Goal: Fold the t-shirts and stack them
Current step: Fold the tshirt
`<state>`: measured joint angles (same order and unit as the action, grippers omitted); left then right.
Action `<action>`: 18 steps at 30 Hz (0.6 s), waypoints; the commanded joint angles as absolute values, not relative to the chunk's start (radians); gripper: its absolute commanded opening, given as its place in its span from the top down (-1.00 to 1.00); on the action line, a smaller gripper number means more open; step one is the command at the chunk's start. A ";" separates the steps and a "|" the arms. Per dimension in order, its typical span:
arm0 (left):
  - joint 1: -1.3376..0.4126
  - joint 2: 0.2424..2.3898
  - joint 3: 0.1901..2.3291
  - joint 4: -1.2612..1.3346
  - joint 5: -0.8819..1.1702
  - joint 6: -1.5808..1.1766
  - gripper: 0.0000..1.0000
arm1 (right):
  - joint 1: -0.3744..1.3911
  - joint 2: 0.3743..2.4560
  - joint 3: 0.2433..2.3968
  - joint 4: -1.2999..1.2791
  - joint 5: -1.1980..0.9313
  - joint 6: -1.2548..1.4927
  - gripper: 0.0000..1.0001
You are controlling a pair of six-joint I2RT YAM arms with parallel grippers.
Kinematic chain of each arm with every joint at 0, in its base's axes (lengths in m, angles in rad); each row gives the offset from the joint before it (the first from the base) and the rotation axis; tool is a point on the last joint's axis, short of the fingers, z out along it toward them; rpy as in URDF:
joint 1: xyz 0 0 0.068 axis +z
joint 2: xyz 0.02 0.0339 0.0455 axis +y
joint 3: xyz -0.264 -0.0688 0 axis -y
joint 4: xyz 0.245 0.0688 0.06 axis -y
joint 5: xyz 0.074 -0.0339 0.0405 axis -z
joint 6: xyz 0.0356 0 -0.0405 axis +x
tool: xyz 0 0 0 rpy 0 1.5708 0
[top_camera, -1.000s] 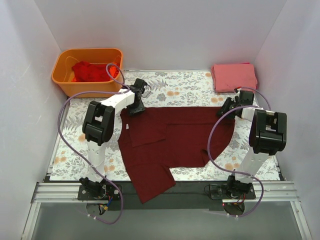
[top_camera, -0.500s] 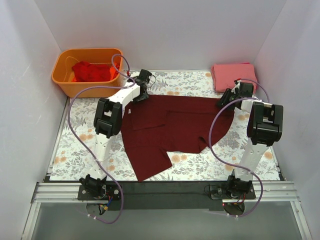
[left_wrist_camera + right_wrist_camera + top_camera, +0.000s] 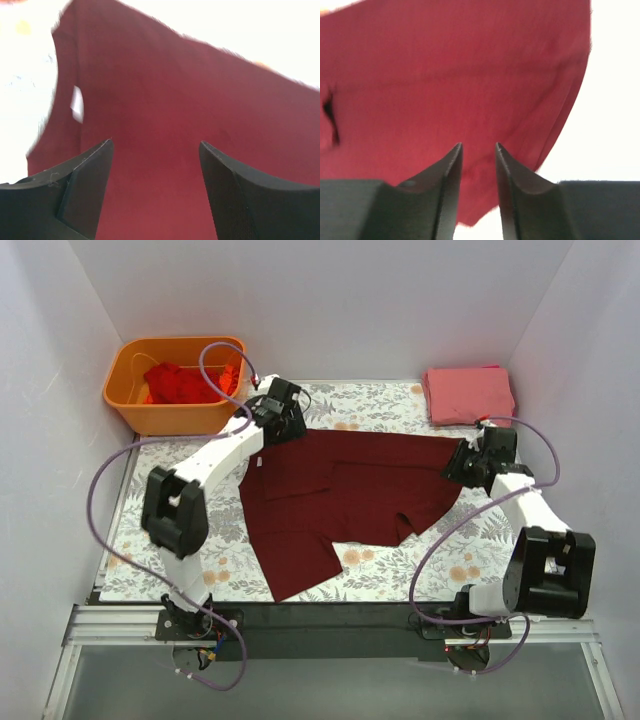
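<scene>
The dark maroon t-shirt [image 3: 340,500] lies spread on the floral table cover, with one part hanging toward the near edge. Its white neck label [image 3: 76,104] shows in the left wrist view. My left gripper [image 3: 278,426] is at the shirt's far left corner; its jaws [image 3: 155,145] stand wide open over the maroon cloth [image 3: 165,110]. My right gripper [image 3: 465,462] is at the shirt's right corner; its fingers [image 3: 478,145] stand a narrow gap apart just above the cloth [image 3: 445,75]. A folded salmon-pink t-shirt [image 3: 468,395] lies at the back right. Red t-shirts [image 3: 182,382] sit in the bin.
An orange plastic bin [image 3: 130,412] stands at the back left. White walls close in the table on three sides. The floral cover [image 3: 150,510] lies bare left of the shirt. A dark rail runs along the near edge [image 3: 400,618].
The maroon shirt was pulled toward the back and off the near edge. Both arms have since stretched out higher over the table. The shirt now lies flat under the left gripper.
</scene>
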<state>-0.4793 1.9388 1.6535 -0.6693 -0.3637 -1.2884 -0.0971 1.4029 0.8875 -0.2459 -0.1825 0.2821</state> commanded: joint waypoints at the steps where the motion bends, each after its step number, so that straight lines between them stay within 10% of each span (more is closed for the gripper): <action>1: -0.534 1.655 1.495 -0.661 -0.318 -1.342 -0.36 | -0.057 1.336 0.781 -0.365 -0.202 0.276 0.31; 18: -0.537 1.128 0.799 -0.511 -0.491 -1.336 -0.37 | -0.002 1.354 0.594 -0.270 -0.247 0.367 0.80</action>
